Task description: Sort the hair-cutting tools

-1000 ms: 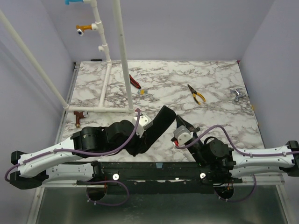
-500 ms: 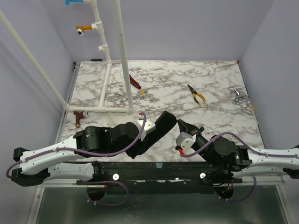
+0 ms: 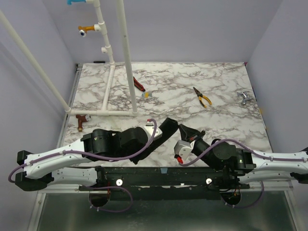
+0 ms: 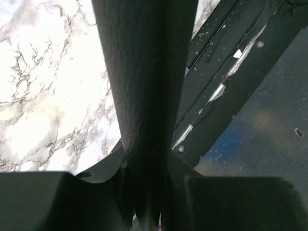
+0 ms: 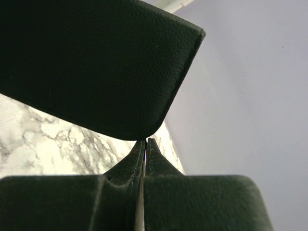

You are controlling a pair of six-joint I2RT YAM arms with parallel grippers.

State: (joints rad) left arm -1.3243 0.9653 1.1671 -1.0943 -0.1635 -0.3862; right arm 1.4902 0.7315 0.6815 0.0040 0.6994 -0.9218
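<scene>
Apparently the left gripper (image 4: 144, 199) clamps the black pouch (image 3: 168, 126), probably to keep it steady for sorting, while the right gripper (image 5: 146, 142), fingers pressed together, touches the pouch's edge.

Pouch (image 4: 144, 72) of grained matt leather, tabletop (image 4: 43, 96) smooth, marble-patterned

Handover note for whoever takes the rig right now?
Left end effector: shut on the black pouch, near the table's front edge.
Right end effector: shut, tips at the pouch's edge; grip unclear.
Silver item, maybe a tap, lies far right on the table; comb not in view.
Done: nothing visibly sorted. Left: everything.
</scene>
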